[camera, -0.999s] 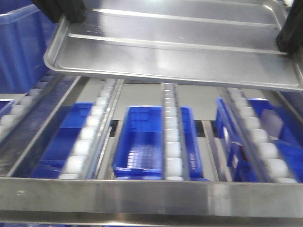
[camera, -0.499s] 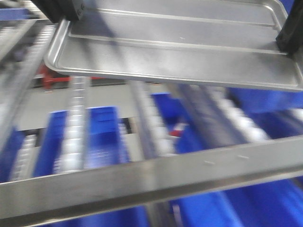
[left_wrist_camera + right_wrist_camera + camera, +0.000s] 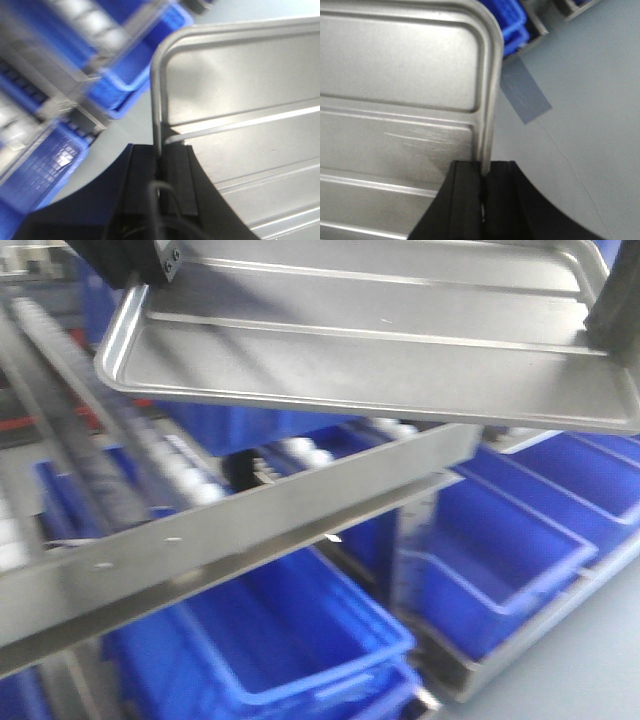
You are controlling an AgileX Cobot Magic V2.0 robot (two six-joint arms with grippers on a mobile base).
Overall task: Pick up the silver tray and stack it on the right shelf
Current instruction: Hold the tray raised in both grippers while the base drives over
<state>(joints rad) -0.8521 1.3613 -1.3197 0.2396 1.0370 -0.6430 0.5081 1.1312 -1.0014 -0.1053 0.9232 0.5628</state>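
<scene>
The silver tray (image 3: 370,340), shiny with long embossed ridges, hangs level across the top of the front view. My left gripper (image 3: 130,265) is shut on its left rim and my right gripper (image 3: 615,310) on its right rim. In the left wrist view the black fingers (image 3: 175,170) pinch the tray (image 3: 240,100) at its rim. The right wrist view shows the same clamp (image 3: 484,172) on the tray (image 3: 400,75). Below the tray a roller shelf with a broad steel front bar (image 3: 250,520) and white rollers (image 3: 190,480) runs at a slant. I cannot tell whether it is the right shelf.
Blue bins (image 3: 300,640) sit under the steel bar, with more blue bins (image 3: 500,540) lower right on a steel frame. Blurred rollers (image 3: 95,20) and a blue bin (image 3: 50,165) lie left of the tray. Grey floor (image 3: 580,150) carries a tape patch (image 3: 525,90).
The view has swung: the rack, seen square on a second ago, has slid left and now lies at a slant, with lower bins in view. The tray stays clamped in both grippers.
</scene>
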